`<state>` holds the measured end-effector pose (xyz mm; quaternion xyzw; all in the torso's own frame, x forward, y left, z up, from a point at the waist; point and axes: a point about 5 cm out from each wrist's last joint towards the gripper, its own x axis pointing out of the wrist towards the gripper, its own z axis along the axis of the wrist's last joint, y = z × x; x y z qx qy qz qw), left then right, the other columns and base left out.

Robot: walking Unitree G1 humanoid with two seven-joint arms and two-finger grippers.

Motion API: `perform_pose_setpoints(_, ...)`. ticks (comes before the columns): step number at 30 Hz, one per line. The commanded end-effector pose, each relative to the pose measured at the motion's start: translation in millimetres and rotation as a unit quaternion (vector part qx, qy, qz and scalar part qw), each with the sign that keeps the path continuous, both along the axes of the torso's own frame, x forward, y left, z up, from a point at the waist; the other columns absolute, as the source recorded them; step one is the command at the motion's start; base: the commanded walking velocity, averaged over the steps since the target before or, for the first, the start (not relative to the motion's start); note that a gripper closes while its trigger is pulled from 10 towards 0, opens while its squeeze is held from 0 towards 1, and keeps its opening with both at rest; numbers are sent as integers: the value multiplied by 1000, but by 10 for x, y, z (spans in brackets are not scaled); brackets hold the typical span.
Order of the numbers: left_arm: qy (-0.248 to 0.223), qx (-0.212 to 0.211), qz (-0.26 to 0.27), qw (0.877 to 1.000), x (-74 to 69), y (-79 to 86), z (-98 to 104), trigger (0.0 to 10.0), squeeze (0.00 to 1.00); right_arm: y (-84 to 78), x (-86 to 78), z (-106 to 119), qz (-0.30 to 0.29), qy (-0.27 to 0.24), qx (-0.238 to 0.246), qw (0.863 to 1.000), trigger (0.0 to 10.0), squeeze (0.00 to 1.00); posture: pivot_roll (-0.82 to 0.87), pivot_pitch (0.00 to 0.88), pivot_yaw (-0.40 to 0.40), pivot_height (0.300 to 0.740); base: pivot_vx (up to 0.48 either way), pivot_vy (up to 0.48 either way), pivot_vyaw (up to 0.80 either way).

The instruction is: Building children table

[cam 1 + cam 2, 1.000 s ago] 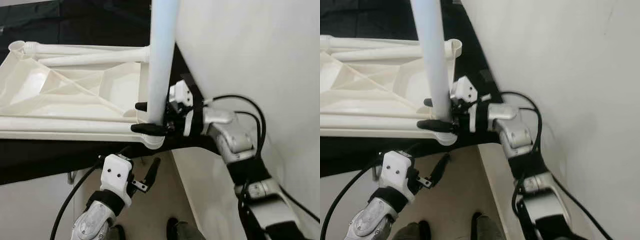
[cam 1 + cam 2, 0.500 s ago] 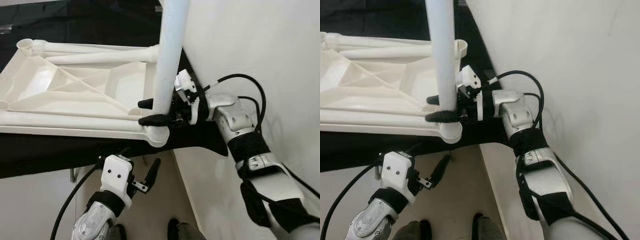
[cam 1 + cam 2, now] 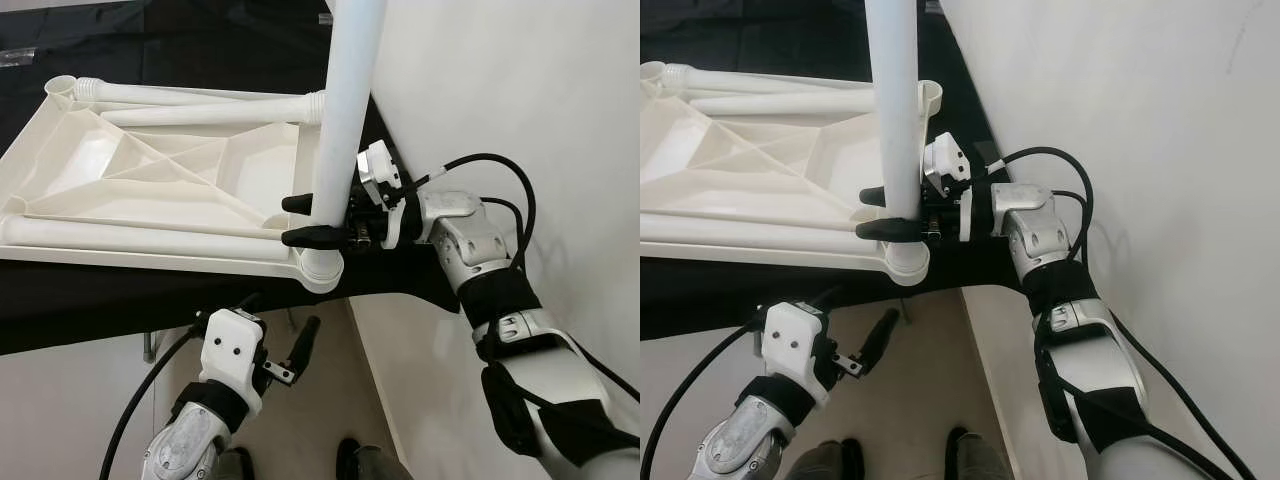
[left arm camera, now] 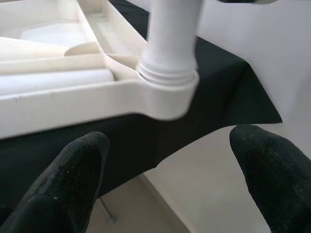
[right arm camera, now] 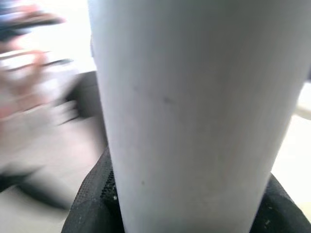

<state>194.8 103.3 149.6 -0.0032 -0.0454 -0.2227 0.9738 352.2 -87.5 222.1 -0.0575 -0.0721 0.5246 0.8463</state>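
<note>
An upturned white tabletop [image 3: 150, 190] lies on a black-covered surface [image 3: 100, 300]. At its 5 o'clock corner, a white table leg [image 3: 345, 110] stands upright in the socket [image 3: 322, 268]. The right gripper [image 3: 312, 220] clasps the leg just above the socket. The left gripper [image 3: 290, 345] hangs below at 6 o'clock, fingers spread, holding nothing. The leg probably needs keeping vertical while it is twisted fully home.

Table top [image 3: 150, 190]: white moulded plastic, smooth, slight sheen. Upright leg [image 3: 345, 110]: same white plastic, smooth, satin. Cloth [image 3: 120, 300] beneath: black, matt fabric. Right gripper [image 3: 322, 220] and left gripper [image 3: 290, 350]: fingers matt black, finely textured; wrist housings glossy white plastic. Wall [image 3: 520, 90]: matt white.
</note>
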Motion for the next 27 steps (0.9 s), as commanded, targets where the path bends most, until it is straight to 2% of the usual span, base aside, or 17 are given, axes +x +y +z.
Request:
perform_pose_setpoints(1,12,-4,-5,1000,-26,-3,-30,10000,0,-163,-137,-590,-270,89,-30,958,0,0,104,276,-63,740,0,0,0)
perform_pose_setpoints(2,12,-4,-5,1000,-26,-3,-30,10000,0,-163,-137,-590,-270,89,-30,958,0,0,104,276,-63,740,0,0,0)
perform_pose_setpoints(3,12,-4,-5,1000,-24,2,-27,10000,0,-152,-254,-661,-313,87,-33,945,0,0,104,276,-63,740,0,0,0)
perform_pose_setpoints(5,13,-4,-5,1000,-20,8,-36,10000,0,-99,-314,-692,-321,84,-34,943,0,0,82,259,-50,740,0,0,0)
perform_pose_setpoints(7,15,-3,-14,1000,-6,-4,-47,10000,0,19,-277,-660,-294,76,-29,952,0,0,81,251,-49,740,0,0,0)
perform_pose_setpoints(14,13,-4,-13,1000,7,-12,-52,10000,0,158,-234,-602,-262,70,-23,962,0,0,83,242,-53,740,0,0,0)
perform_pose_setpoints(15,13,-4,-10,1000,9,-12,-53,10000,0,178,-220,-553,-252,67,-11,965,10000,0,87,237,-58,740,0,0,0)
perform_pose_setpoints(17,13,-4,-9,1000,10,-12,-53,10000,0,200,-246,-507,-258,67,-4,964,10000,0,87,237,-58,740,0,0,0)
perform_pose_setpoints(18,13,-4,-9,1000,10,-15,-55,10000,0,240,-272,-469,-242,61,-10,968,10000,584,84,233,-59,740,0,0,0)
perform_pose_setpoints(19,13,-5,-9,1000,11,-20,-55,10000,0,299,-301,-426,-211,57,-7,976,10000,1000,89,233,-60,740,0,0,0)
perform_pose_setpoints(21,13,-5,-10,1000,11,-23,-55,10000,0,339,-322,-405,-189,54,-6,980,10000,1000,89,233,-60,740,0,0,0)
perform_pose_setpoints(23,13,-5,-11,1000,16,-25,-56,10000,0,430,-333,-309,-112,37,4,993,10000,1000,89,233,-59,740,0,0,0)
perform_pose_setpoints(24,12,-6,-11,1000,18,-27,-56,10000,0,444,-322,-245,-74,21,14,997,10000,0,86,235,-60,740,0,0,0)
perform_pose_setpoints(25,12,-6,-11,1000,18,-27,-56,10000,0,444,-322,-245,-74,21,14,997,10000,0,86,235,-60,740,0,0,0)
perform_pose_setpoints(27,12,-7,-12,1000,20,-37,-50,10000,0,455,-305,-146,19,-14,5,1000,10000,0,92,238,-62,740,0,0,0)
